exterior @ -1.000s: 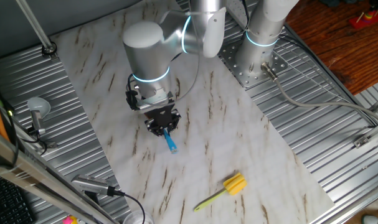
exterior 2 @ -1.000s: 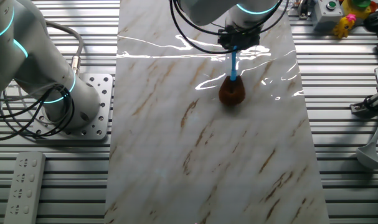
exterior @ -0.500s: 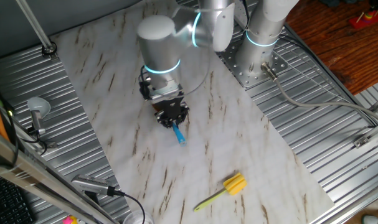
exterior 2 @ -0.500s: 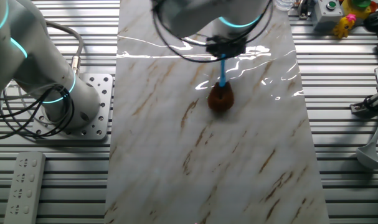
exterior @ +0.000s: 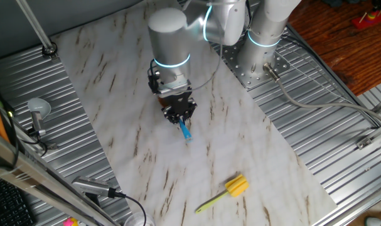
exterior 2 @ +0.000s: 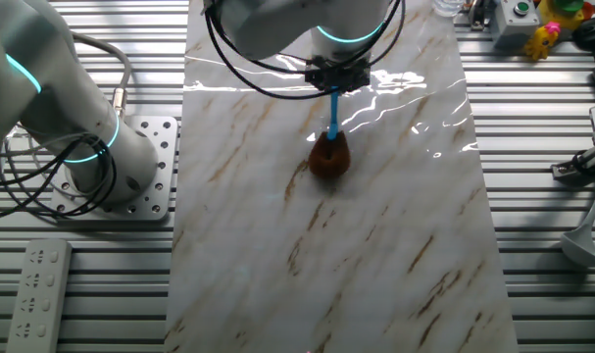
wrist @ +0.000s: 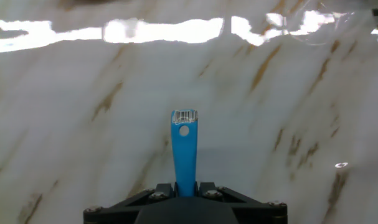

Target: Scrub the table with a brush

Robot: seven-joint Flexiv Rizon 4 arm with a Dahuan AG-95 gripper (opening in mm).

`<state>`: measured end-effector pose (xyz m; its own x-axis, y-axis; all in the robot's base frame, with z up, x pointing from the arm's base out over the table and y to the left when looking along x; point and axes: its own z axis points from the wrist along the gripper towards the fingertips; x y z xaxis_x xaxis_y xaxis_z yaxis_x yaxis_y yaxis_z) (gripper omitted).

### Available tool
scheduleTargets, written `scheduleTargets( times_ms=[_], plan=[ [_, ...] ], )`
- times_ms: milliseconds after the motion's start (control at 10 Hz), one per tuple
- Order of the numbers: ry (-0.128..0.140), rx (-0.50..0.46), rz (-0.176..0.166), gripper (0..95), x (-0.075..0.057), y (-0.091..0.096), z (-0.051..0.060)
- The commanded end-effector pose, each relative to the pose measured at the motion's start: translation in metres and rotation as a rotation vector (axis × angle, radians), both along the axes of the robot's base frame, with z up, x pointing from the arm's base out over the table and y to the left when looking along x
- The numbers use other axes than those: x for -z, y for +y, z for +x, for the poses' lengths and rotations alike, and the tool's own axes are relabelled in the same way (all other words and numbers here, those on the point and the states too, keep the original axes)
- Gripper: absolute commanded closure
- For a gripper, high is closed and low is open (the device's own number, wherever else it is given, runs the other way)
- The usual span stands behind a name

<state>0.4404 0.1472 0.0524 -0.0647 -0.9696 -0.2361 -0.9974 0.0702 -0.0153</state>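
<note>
The table is a white marble-look sheet with brown streaks; it also shows in the other fixed view and fills the hand view. My gripper is shut on the brush's light-blue handle over the middle of the sheet. In the other fixed view the gripper holds the handle pointing down, with the brown bristle head on the table. In the hand view the jaws clamp the handle; the bristle head is hidden there.
A yellow-headed brush lies on the sheet toward the near right. The arm's base stands on ribbed metal beside the sheet, and also shows in the other fixed view. A power strip and tools lie on the metal panels.
The gripper has carried the brush across the table, rightward and slightly farther in one fixed view, leftward in the other. The brown head has slid along the surface. The grip has stayed shut.
</note>
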Motion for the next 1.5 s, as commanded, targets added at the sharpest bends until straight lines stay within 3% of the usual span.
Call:
scheduleTargets(
  times_ms=[100,200,600,1000,1300,1500],
  plan=[
    [0.001,-0.005,-0.007,95.0,-0.001,0.005,0.019],
    [0.004,-0.009,-0.01,95.0,-0.004,0.01,0.032],
    [0.006,0.001,-0.029,95.0,-0.01,0.024,0.05],
    [0.006,-0.002,-0.035,95.0,0.0,0.022,0.039],
    [0.017,0.02,-0.033,95.0,0.009,0.017,0.016],
    [0.02,0.014,-0.046,95.0,0.007,0.018,0.017]
  ],
)
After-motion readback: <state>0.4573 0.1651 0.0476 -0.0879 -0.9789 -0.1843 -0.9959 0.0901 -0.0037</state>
